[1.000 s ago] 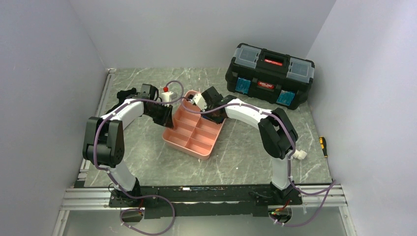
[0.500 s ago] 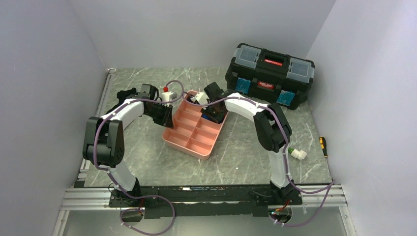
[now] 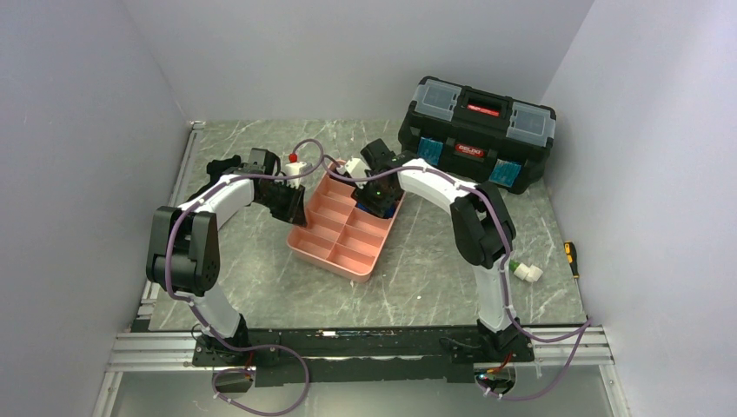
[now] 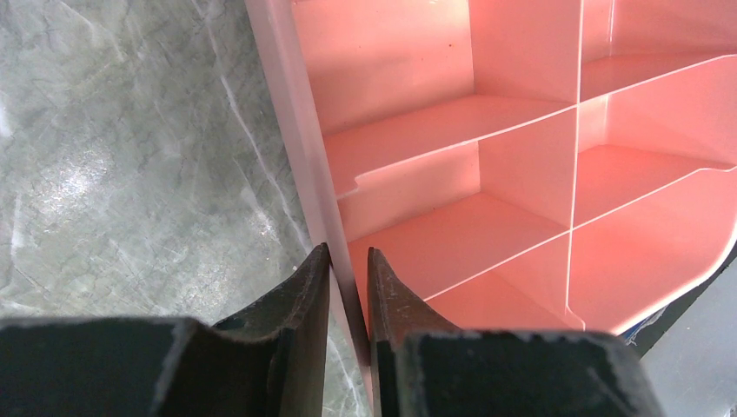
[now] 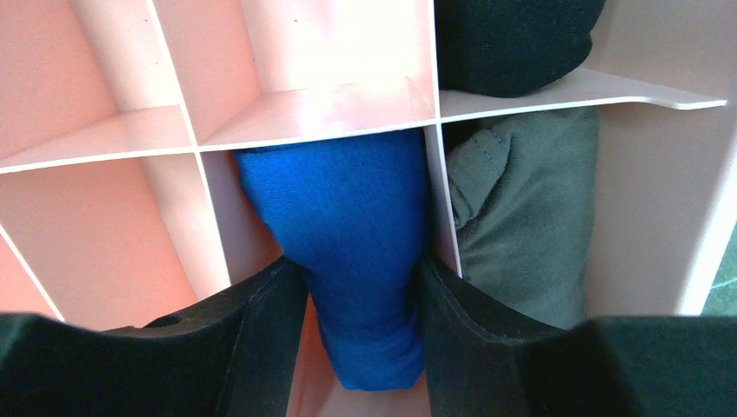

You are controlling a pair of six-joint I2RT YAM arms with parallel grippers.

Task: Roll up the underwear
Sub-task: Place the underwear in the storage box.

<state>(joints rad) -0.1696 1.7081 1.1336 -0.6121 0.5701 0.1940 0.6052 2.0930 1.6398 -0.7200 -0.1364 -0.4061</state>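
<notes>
Underwear (image 5: 348, 226), rolled into a tight bright-blue bundle, sits in one compartment of a pink tray (image 3: 343, 252) on a grey marbled table (image 3: 417, 278), at the end of the tray farthest from the arm bases. The right gripper (image 5: 356, 265) reaches down into that compartment, and its two black fingers (image 5: 261, 321) press against the roll from either side, so that the fabric looks pinched narrower between them than above them. The roll's upper end rests against a cross divider.

Across the divider just beside it lies a grey roll (image 5: 530, 226), and a black roll (image 5: 513, 43) fills the next compartment beyond that. The other compartments seen from the right wrist show only bare pink plastic.

On the opposite side, the left gripper (image 4: 347, 254) is clamped on the tray's outer wall, one finger outside against the table side and the other inside the tray, with the thin wall held between them.

From above, both arms bend inward from the near edge and meet at the tray. A black toolbox (image 3: 476, 132) with a red handle and clear lid bins stands at the far right of the table, well apart from the tray. A small white object (image 3: 526, 273) lies near the right arm's elbow, and a yellow-and-black tool (image 3: 569, 258) rests at the table's right edge.
</notes>
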